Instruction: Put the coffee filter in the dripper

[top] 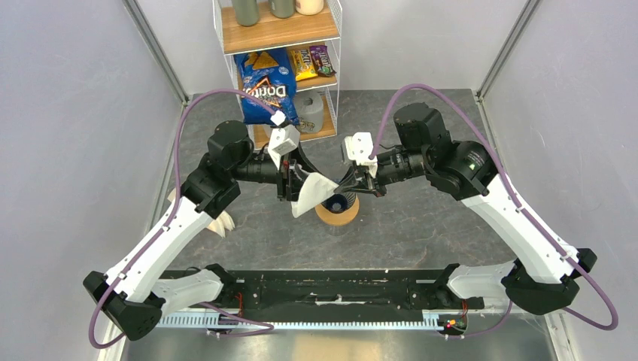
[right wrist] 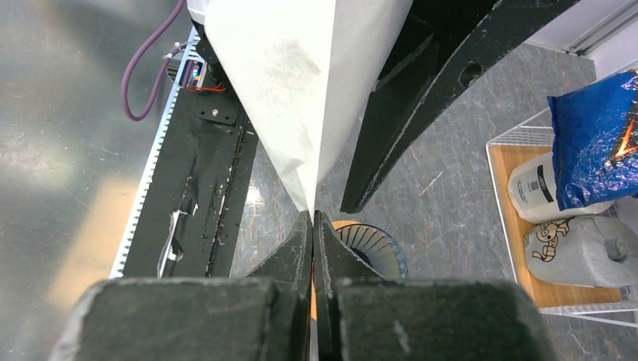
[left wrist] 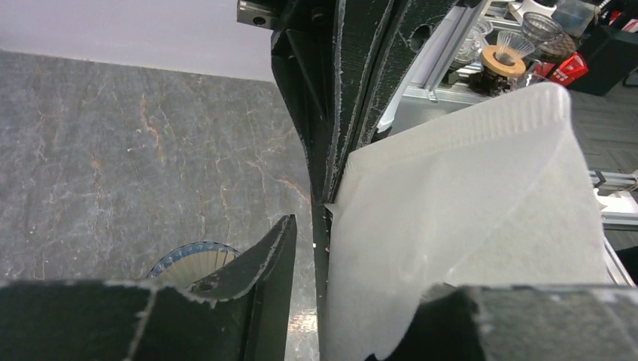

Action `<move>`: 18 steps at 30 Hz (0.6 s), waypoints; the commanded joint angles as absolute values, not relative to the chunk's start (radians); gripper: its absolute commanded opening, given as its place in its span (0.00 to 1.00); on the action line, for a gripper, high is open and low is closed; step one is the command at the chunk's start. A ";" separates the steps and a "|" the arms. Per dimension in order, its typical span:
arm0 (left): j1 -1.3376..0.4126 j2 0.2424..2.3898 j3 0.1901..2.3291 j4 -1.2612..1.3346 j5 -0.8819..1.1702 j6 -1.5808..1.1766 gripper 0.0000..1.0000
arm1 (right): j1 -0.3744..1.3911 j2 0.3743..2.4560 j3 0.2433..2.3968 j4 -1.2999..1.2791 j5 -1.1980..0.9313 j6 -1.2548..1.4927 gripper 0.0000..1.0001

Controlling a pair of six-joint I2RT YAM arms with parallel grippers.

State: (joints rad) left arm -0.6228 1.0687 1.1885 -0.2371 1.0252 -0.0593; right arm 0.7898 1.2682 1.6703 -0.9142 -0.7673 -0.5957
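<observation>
The filter (top: 312, 192) is seen in plain white, with a finely crimped band along one edge, and the ribbed dripper (right wrist: 374, 252) in translucent dark blue. The worktop (top: 421, 226) is mottled grey, veined with white and rust, while the cables (top: 179, 150) are coloured purple.

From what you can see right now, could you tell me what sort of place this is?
Probably a robotics lab cell staged as a coffee corner: grey panel walls around a stone-look table, a wire shelf with a Doritos bag, and a dripper on a wooden ring.
</observation>
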 commanded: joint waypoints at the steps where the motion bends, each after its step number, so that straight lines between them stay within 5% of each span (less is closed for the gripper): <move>1: -0.635 1.072 1.230 -0.258 0.974 -0.056 0.32 | 0.793 1.269 1.689 -0.916 -0.787 -0.600 0.00; 4: -0.635 1.084 1.242 -0.263 0.959 -0.103 0.02 | 0.794 1.267 1.686 -0.920 -0.770 -0.602 0.02; 12: -0.613 1.104 1.245 -0.269 0.907 -0.384 0.02 | 0.794 1.223 1.642 -0.928 -0.544 -0.682 0.90; 18: -0.588 1.150 1.287 -0.308 0.786 -0.590 0.02 | 0.822 1.249 1.629 -0.820 -0.348 -0.697 0.91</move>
State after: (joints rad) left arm -0.6037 1.1255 1.2201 -0.2722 0.8978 -0.3901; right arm 0.8005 1.2346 1.6173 -0.9146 -0.5049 -0.6682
